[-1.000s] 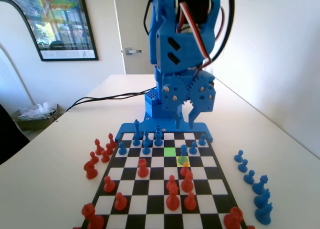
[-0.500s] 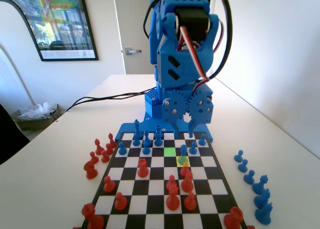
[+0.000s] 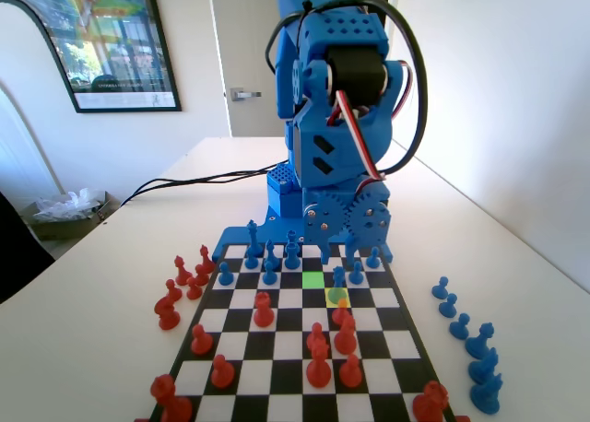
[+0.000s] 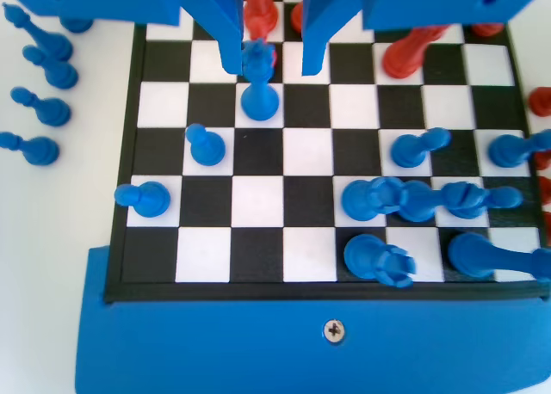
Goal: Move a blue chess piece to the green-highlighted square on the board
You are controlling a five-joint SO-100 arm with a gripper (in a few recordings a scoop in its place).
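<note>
In the wrist view the gripper (image 4: pixel 269 58) hangs with its jaws parted, holding nothing. The blue chess piece (image 4: pixel 258 89) stands just below the tips, nearer the left jaw, on the board (image 4: pixel 258 256). In the fixed view the green-highlighted square (image 3: pixel 313 279) lies just left of that piece.
</note>
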